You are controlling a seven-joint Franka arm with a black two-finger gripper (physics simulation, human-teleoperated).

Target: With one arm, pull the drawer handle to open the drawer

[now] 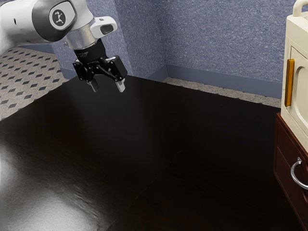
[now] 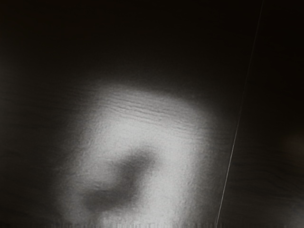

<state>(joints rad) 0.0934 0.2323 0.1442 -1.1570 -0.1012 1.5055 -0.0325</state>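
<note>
My pincer (image 1: 108, 87) hangs above the dark desk (image 1: 144, 159), its 2 fingers apart. Well away, at the exterior view's right edge, the silver drawer handle (image 1: 294, 174) sits on the dark red cabinet (image 1: 285, 166), below 1 cream cabinet (image 1: 294, 48).

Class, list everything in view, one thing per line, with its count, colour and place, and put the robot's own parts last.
table: one, black, below the gripper
brown cabinet: one, dark red-brown, exterior view's lower right
curved handle: one, silver, on the brown cabinet's front
cream unit: one, cream, above the brown cabinet
upright handle: one, golden, on the cream unit
wall faces: several, speckled blue, behind the table
floor: one, patterned grey, beyond the table
arm: one, white and grey, exterior view's upper left
gripper: one, black, open above the table
</note>
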